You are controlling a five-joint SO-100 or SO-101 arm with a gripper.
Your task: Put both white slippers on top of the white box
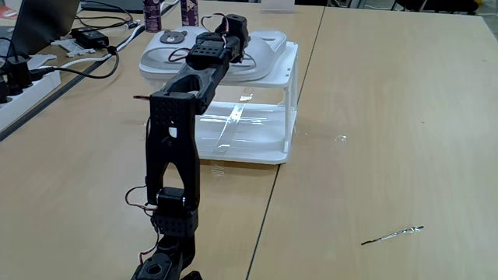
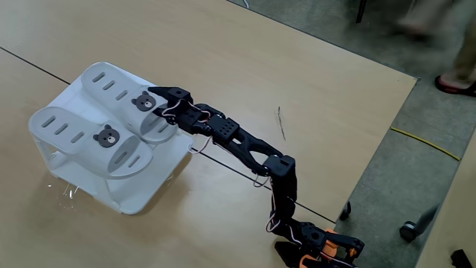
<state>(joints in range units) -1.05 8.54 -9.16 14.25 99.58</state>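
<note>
Both white slippers are up on the white box (image 2: 141, 195) now, lying side by side across its ribbed top: the near slipper (image 2: 123, 152) and the far slipper (image 2: 111, 85) in the high fixed view, each with its little bear face showing. So the placing looks all but done, and the step in hand appears to be the release of the 2nd slipper.

The arm (image 2: 245, 145) is stretched out low from its base at the desk (image 2: 312, 67) edge, reaching right to the box. The end effector (image 2: 160, 95) sits at the strap of the far slipper, just beside the bear emblem, touching or very nearly touching it. In the low fixed view the end effector (image 1: 233, 35) hangs over the slippers (image 1: 175, 47) on the box (image 1: 257, 132), but the wrist blocks the fingertips. How far the jaws stand apart I cannot tell from either view.

What does the next move call for? By my reading, a clean let-go if it is pinching, then a lift straight up and back, so the fingers do not drag the slipper off the edge. The far slipper sits close to the box's rim on the arm's side, so a careless pull could tip it.

A thin metal stick (image 1: 393, 233) lies apart on the desk, out of play.
</note>
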